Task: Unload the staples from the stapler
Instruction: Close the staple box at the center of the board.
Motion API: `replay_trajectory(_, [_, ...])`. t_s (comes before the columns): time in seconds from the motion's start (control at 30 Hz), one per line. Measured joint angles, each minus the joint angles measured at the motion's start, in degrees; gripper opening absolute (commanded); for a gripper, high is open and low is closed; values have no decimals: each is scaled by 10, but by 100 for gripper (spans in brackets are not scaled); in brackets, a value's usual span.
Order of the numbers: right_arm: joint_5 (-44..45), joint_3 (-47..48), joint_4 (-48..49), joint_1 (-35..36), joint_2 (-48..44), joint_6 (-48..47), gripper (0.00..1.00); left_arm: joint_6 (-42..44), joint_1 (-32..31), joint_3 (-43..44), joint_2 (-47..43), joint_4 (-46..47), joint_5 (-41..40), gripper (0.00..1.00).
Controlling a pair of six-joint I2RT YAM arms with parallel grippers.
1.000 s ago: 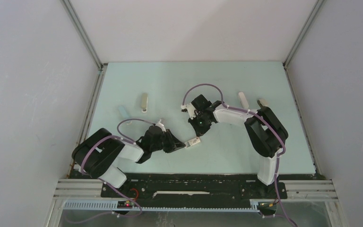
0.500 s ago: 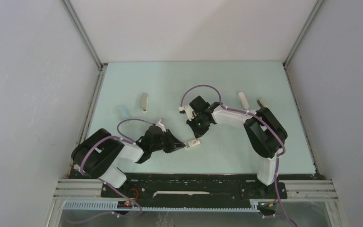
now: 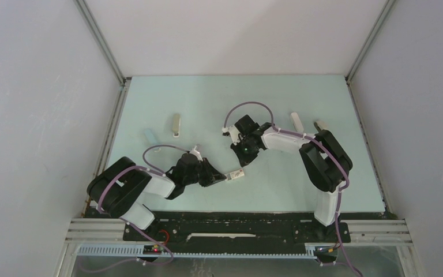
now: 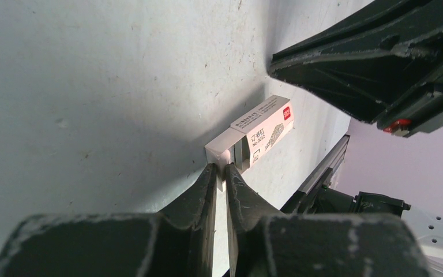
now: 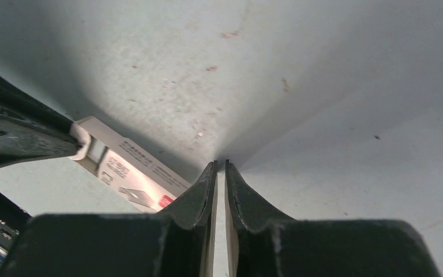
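1. White cardboard, a small printed box (image 4: pixel 262 128), lies on the pale green surface (image 3: pixel 207 98), near 6 o'clock of it in the top view. The left gripper (image 4: pixel 220 168) has its jaws closed narrow on the end of the box's inner tray, probably to keep the box from sliding.
2. The right gripper (image 5: pixel 220 164) hangs just at 1 o'clock from the box. Its jaws are almost together and nothing is between them. It seems placed to work on the free end of the box.
3. The stapler (image 3: pixel 296 122) lies well apart, toward 2 o'clock of the surface, beside the right arm. Neither gripper touches it, so the unloading looks not yet begun.
4. A beige-grey bar (image 3: pixel 176 125) rests toward 10 o'clock.
5. The staples cannot be made out. A dark strip shows in the open end of the box, but what it is cannot be told. The inside of the stapler is too small to see, and the left fingers hide how much of the tray they pinch.
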Motion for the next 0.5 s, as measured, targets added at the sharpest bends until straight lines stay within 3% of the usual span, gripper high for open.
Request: replay_trajectory(0.5, [3,-75,5,-48,-59,0,17,0,0,0,0,0,0,15])
